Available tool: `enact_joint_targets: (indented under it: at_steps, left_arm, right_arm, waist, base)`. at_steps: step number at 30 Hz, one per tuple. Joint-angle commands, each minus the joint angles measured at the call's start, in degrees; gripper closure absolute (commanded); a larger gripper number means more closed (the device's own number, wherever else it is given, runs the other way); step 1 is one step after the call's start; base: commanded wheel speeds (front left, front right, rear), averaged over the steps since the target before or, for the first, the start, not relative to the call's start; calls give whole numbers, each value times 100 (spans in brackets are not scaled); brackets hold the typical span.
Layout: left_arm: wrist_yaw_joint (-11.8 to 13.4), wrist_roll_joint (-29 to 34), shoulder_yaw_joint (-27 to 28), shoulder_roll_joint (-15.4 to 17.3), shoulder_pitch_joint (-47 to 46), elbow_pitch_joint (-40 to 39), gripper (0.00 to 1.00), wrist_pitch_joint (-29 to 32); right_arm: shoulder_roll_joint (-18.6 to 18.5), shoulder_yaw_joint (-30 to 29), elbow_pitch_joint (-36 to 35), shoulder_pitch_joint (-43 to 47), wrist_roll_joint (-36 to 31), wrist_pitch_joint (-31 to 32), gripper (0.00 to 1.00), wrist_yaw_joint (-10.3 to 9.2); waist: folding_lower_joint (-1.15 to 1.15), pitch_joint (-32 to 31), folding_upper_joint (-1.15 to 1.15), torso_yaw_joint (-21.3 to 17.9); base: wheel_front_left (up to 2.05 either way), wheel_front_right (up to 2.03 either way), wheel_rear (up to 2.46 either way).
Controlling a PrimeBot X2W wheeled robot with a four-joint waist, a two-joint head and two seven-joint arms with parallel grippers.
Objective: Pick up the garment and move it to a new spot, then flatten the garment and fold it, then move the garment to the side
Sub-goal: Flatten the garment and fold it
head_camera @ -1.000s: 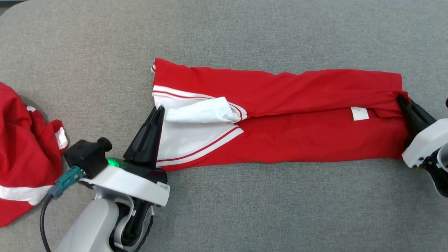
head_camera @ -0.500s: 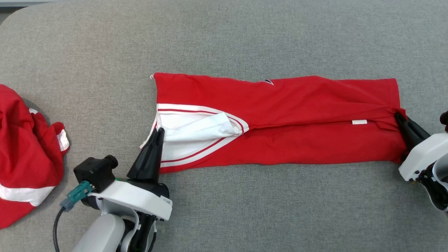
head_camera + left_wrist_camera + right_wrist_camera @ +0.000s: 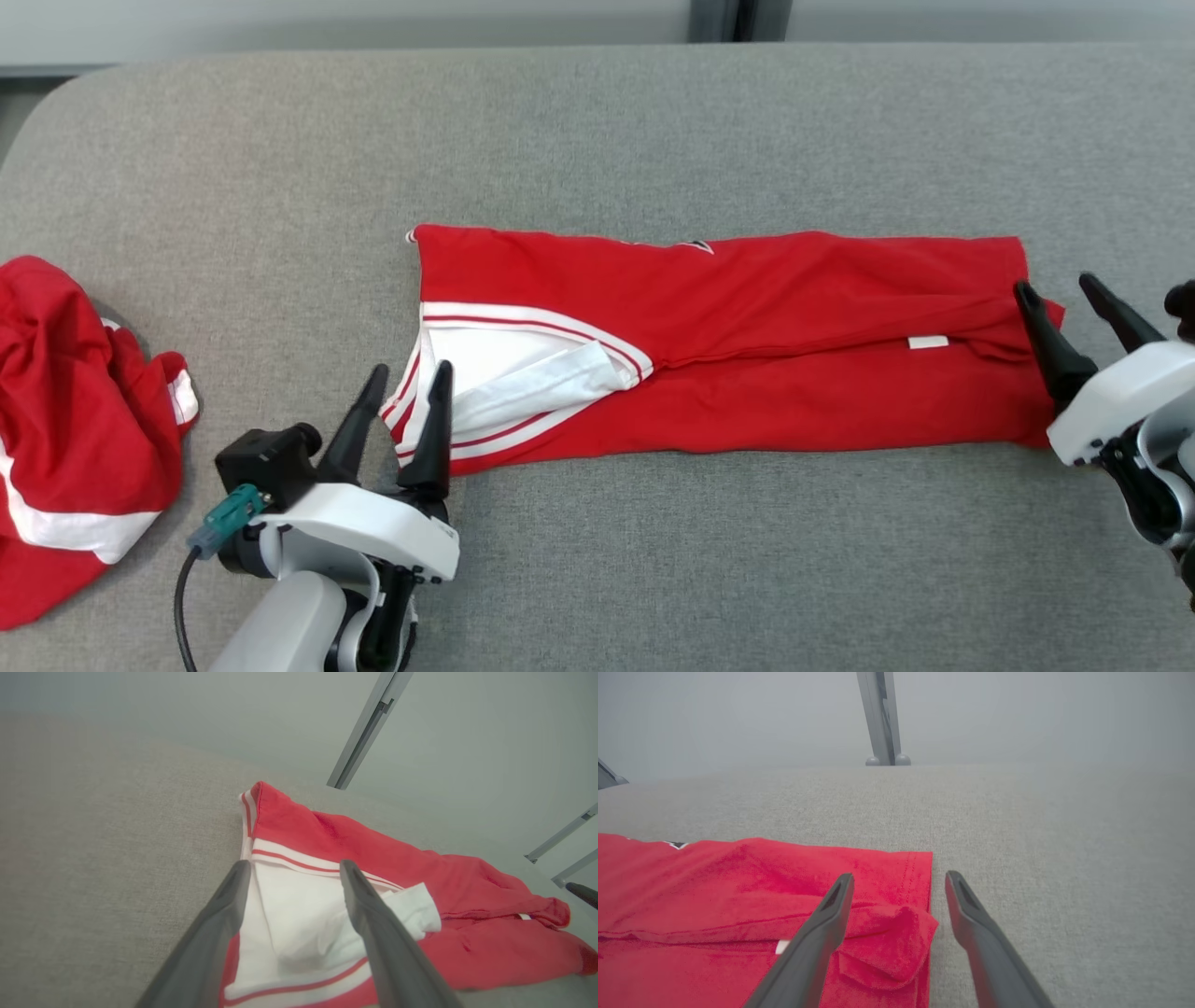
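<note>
Red shirt (image 3: 794,411) lies folded into a long strip across the grey worktop (image 3: 597,140), left tool (image 3: 409,368) and right tool (image 3: 1055,283) both spread wide and empty at opposite ends, apparently stationed for the next crosswise fold.

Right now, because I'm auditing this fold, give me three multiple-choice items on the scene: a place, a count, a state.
1. Where does the crumpled garment lie relative to the folded garment?
A) apart from it, toward the table's left end
B) on top of it
C) beyond its right end

2. How many red garments lie on the table?
A) one
B) two
C) three

3. How do the left gripper and the right gripper stand?
A) both open
B) both shut on cloth
C) left shut, right open

Key: 1 A, since bare grey table separates the two in the head view. 2 B, the folded one and the crumpled one. 3 A, since each wrist view shows a clear gap between the fingers.
</note>
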Motion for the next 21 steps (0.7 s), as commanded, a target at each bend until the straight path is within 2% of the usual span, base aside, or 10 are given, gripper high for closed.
enact_joint_targets:
  at_steps: [1,4,6,12,15,21]
  left_arm:
    - [33,39,54,9,-20,-3,0,-48]
    - [129,267,308,-59,106,-157,0,-167]
    - [158,353,364,-66,140,-189,0,-180]
    - [298,1156,871,-237,438,-624,0,-189]
    - [176,1468,1101,-355,643,-800,0,-191]
    - [-44,1936,1523,-646,1234,-1006,0,-192]
  right_arm:
    - [21,-58,-50,80,-68,-34,0,0]
    - [260,-616,-427,352,-666,-31,0,0]
    - [334,-753,-520,435,-817,-32,0,0]
    - [1015,-1671,-1208,1220,-1885,-32,0,0]
    - [1423,-2044,-1507,1689,-2200,-31,0,0]
    - [1881,-2505,-1973,2430,-2853,-31,0,0]
  waist:
    - [0,-104,0,-53]
    - [0,-337,0,-117]
    - [0,-394,0,-129]
    - [0,-712,0,-189]
    - [0,-861,0,-228]
    - [0,-1163,0,-294]
  base:
    - [0,0,0]
    - [0,0,0]
    - [0,0,0]
    - [0,0,0]
    - [0,0,0]
    - [0,0,0]
